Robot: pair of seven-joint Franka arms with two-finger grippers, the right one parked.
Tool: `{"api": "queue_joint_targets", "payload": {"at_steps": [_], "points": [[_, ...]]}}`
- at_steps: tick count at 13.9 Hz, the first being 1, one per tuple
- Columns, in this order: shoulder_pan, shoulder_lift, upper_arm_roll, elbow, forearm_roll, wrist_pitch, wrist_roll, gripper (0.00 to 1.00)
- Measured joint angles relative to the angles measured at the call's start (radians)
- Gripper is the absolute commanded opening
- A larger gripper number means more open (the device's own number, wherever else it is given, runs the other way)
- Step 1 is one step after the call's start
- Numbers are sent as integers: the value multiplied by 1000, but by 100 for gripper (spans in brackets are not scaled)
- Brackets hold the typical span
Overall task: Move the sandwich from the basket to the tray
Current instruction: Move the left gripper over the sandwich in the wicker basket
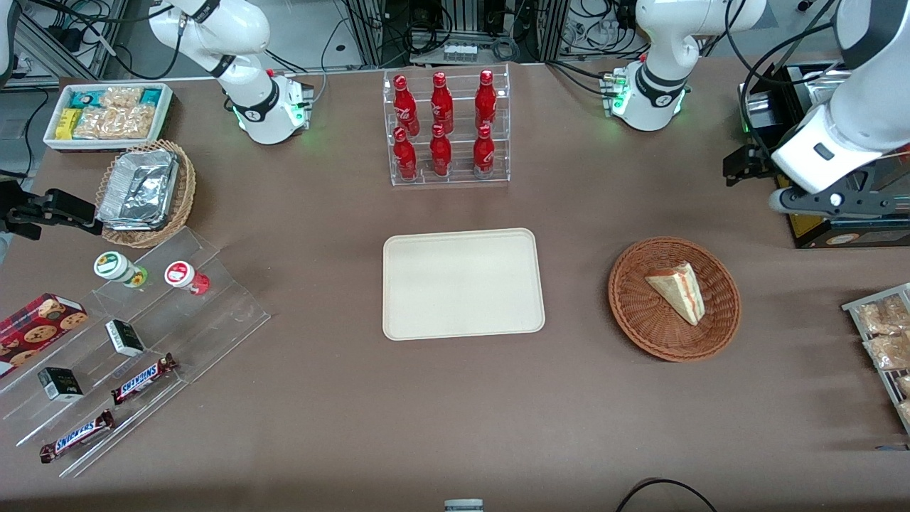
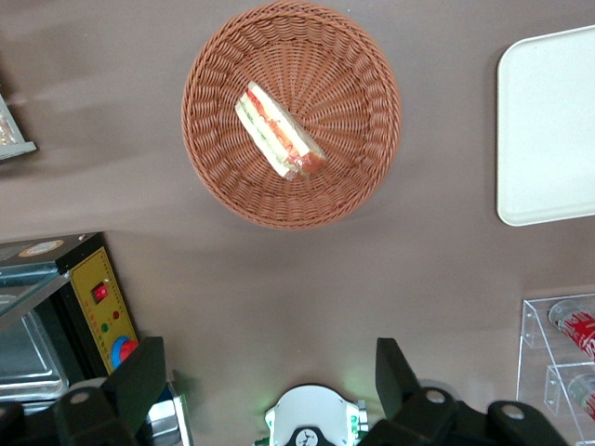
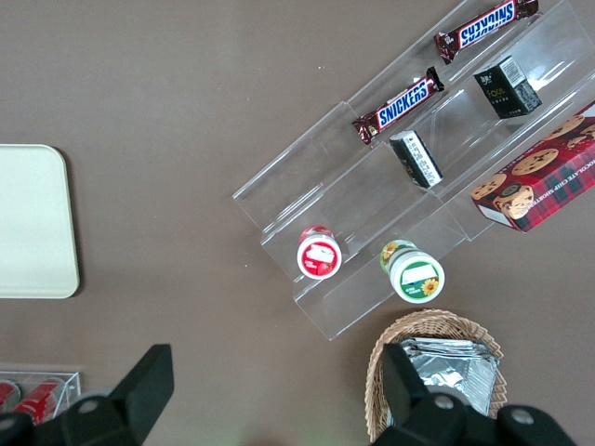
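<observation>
The gripper point(image 2: 265, 381) hangs high over the working arm's end of the table, its two fingers point(image 2: 139, 376) spread wide apart with nothing between them. Below it, and nearer the front camera than it, sits the basket point(image 1: 674, 299) on the bare brown table point(image 1: 455, 398). The sandwich point(image 1: 677, 290) lies inside the basket on its side, roughly at the middle, its red, white and green filling edge showing in the wrist view point(image 2: 277, 132). The gripper is well above both and touches neither. Farther from the gripper, toward the parked arm, the tray point(image 1: 463, 283) lies flat with nothing on it, near the basket but apart from it.
</observation>
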Motion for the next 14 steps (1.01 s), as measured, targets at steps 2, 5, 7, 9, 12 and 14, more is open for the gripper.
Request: {"api": "queue_joint_targets", "payload": {"at_steps": [2,5,7,9,12,14], "points": [[0,6,0,-57,0,61,-1,100],[1,14,2,-172,0,187,-4,100],[1,19,4,-240,0,270,-5,100],[1,29,8,-297,0,338,-12,100],[2,81,11,-330,0,405,-55,100],[2,124,12,-346,1,462,-65,100]]}}
